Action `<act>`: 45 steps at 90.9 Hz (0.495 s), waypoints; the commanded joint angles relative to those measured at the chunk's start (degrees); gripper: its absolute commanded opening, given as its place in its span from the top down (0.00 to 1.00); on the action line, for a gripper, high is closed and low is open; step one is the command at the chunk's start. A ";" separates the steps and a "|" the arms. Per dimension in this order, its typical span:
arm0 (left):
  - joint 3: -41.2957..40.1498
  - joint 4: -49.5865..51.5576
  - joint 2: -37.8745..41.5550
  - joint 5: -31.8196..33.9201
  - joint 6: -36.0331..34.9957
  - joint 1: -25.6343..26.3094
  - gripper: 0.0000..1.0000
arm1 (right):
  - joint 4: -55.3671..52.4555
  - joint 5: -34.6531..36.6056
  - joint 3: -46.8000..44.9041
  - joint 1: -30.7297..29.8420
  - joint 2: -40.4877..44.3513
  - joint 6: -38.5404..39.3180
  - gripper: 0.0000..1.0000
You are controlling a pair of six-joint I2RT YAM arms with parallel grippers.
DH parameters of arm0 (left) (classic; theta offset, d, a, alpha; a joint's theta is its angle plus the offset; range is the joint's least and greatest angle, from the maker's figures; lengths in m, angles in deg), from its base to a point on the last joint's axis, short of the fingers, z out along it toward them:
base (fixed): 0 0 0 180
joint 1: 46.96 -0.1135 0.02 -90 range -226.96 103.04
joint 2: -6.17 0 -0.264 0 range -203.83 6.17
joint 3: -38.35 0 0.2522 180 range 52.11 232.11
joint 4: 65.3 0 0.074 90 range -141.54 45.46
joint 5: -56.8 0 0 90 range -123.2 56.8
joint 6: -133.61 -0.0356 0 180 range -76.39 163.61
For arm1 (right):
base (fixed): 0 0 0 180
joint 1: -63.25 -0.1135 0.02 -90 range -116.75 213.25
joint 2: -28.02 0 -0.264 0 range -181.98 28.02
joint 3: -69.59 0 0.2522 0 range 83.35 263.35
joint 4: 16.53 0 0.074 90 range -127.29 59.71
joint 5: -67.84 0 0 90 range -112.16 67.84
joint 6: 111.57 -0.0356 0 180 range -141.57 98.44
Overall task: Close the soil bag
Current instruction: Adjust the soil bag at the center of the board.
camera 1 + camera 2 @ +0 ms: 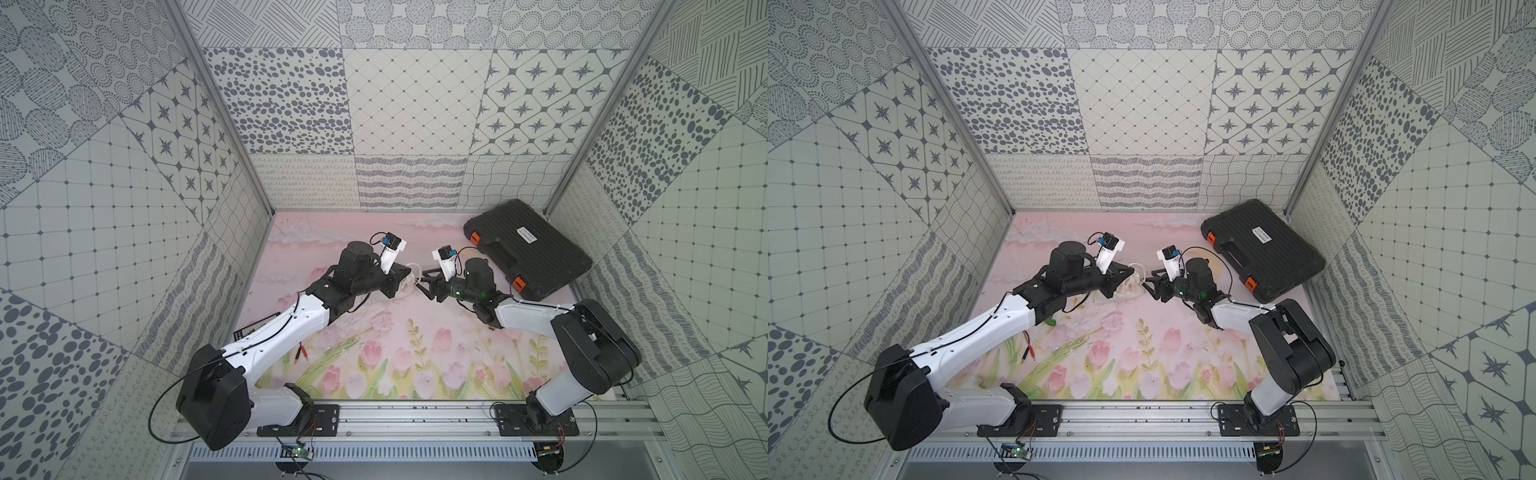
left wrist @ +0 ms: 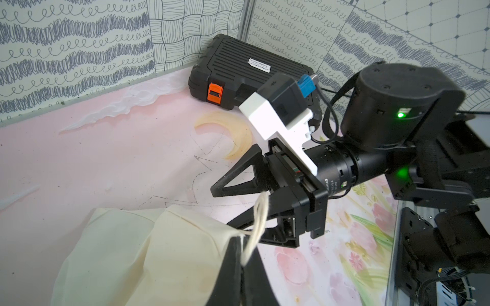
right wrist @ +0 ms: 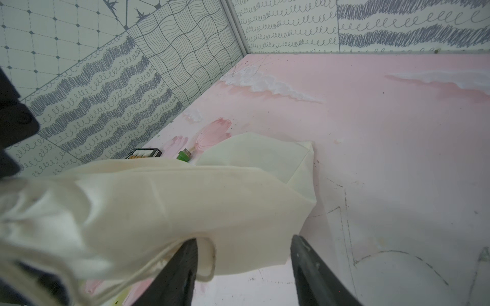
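The soil bag (image 2: 138, 254), a cream cloth pouch, hangs between both arms; only its bunched neck (image 1: 405, 283) (image 1: 1128, 286) shows in the top views. My left gripper (image 2: 242, 255) (image 1: 407, 274) (image 1: 1130, 273) is shut on a white drawstring cord (image 2: 258, 220) at the neck. That cord runs toward my right gripper (image 2: 222, 206) (image 1: 422, 283) (image 1: 1146, 283). The right gripper (image 3: 244, 265) stands open, and the bag's edge (image 3: 185, 206) reaches between its fingers. A loop of cord (image 3: 209, 261) curls against one finger (image 3: 183, 267).
A black ribbed hard case (image 1: 528, 249) (image 1: 1262, 245) (image 2: 238, 76) with orange latches lies at the back right. Red-tipped plugs (image 1: 301, 351) (image 1: 1030, 353), a green part (image 3: 184, 155) (image 1: 1050, 321) and a small black board (image 3: 144, 153) lie near the left wall.
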 commanded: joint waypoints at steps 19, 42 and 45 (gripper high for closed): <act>-0.02 -0.52 0.25 0.87 0.93 -0.41 1.00 | 3.93 -3.61 -0.93 -1.16 -1.41 -0.28 0.39; -0.67 -1.80 0.68 -1.08 2.09 -0.45 1.00 | 2.01 2.45 3.27 -2.75 -5.47 -0.62 0.38; -0.77 -1.91 0.86 -1.24 2.19 -0.46 1.00 | 2.35 3.55 3.68 -2.86 -5.95 -1.01 0.38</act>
